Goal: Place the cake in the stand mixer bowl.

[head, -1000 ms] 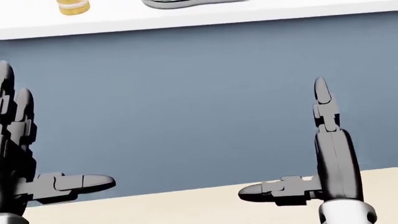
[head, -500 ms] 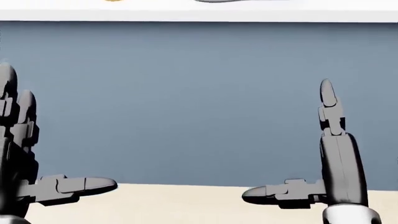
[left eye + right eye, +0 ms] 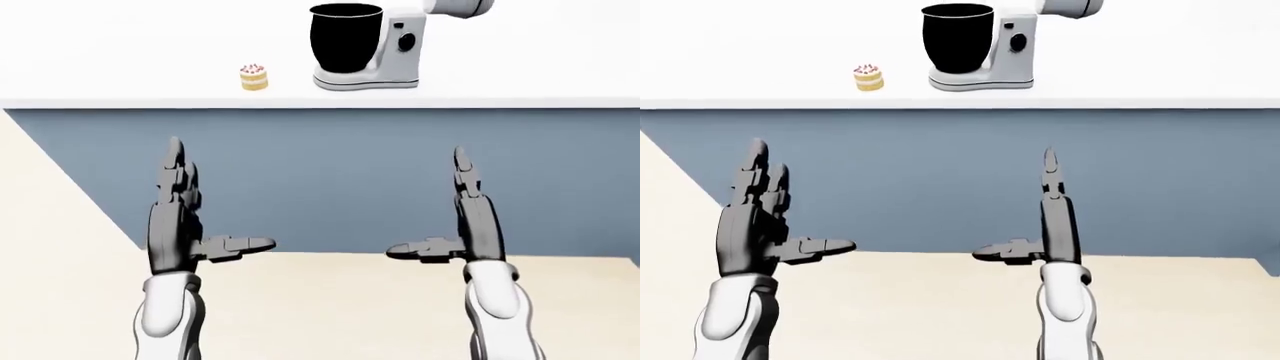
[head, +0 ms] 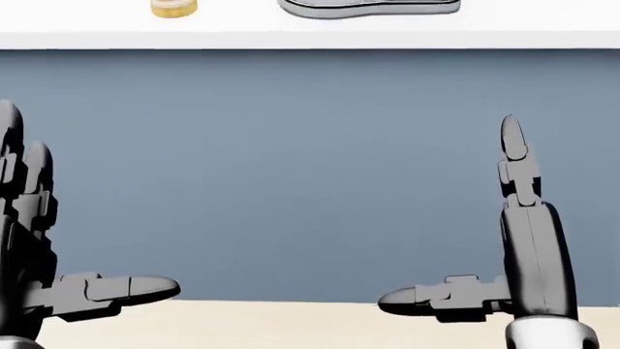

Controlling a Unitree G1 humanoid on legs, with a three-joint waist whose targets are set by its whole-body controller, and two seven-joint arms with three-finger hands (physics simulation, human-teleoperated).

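A small layered cake with red topping sits on the white counter, left of a white stand mixer with a black bowl and its head tilted up. In the head view only the cake's bottom and the mixer's base show at the top edge. My left hand and right hand are both open and empty, fingers pointing up, thumbs turned inward. They hang below the counter, apart from the cake and mixer.
The counter's blue-grey face fills the middle of the views, with its left corner in the left-eye view. Beige floor lies below it.
The whole head view has shifted: the counter edge levelled out, then dropped lower, bringing the cake and mixer base back in at the top. The hands keep their open pose.
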